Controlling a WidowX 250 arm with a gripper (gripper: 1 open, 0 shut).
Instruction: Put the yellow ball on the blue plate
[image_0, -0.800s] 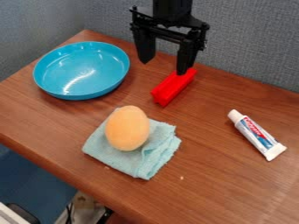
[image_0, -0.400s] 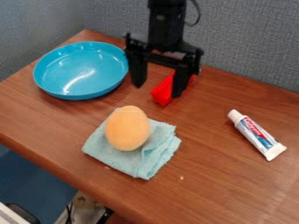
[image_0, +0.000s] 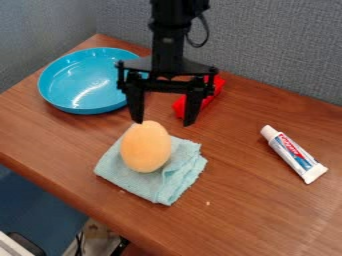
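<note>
The single camera view looks down at a brown wood-grain desk (image_0: 54, 140) carrying five loose things, one of each.

One smooth, matte orange-yellow egg-shaped ball (image_0: 146, 146) sits just below the middle of the picture, resting upright on one pale teal folded cloth (image_0: 177, 173) that spreads under it toward four o'clock.

One round, glossy bright-blue shallow plastic plate (image_0: 88, 80) with a raised rim lies at about ten o'clock from the ball, well apart from it, near the desk's far left corner. Nothing lies in it.

One red rectangular block (image_0: 214, 84) shows at about one o'clock from the ball, mostly hidden behind the arm.

One white toothpaste tube (image_0: 293, 153) with red and blue print lies at three o'clock from the ball, near the desk's right edge, slanting down to the right.

One black robot arm hangs down at twelve o'clock, ending in one black pincer (image_0: 166, 108) pointing straight down. Its two fingers (image_0: 135, 101) stand wide apart and hold nothing; the tips hang just above the top of the ball, whether touching it cannot be told.
</note>
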